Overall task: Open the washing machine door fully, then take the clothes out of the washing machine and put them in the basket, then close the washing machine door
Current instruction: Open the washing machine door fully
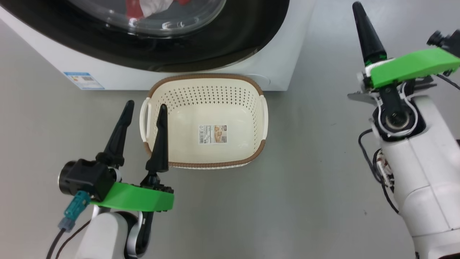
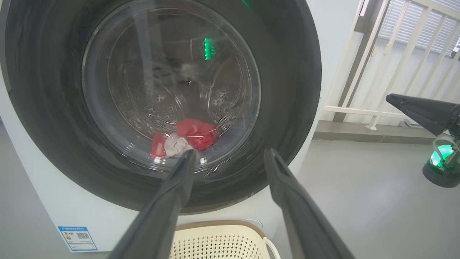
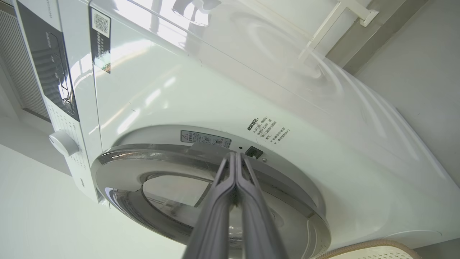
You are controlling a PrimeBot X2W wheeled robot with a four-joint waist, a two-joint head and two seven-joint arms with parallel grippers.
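The washing machine stands ahead. Its black-rimmed door lies against or very near the front; whether it is latched I cannot tell. Red and white clothes lie in the drum behind the glass. The cream basket sits empty on the floor before the machine. My left gripper is open, over the basket's left handle and pointing at the door. My right gripper is shut on nothing, right of the machine, its tip by the door's edge near the latch slot.
Grey floor surrounds the basket, with open room to the right. A blue label marks the machine's lower left. A white railing stands beyond the machine's right side. The control panel and knob show in the right wrist view.
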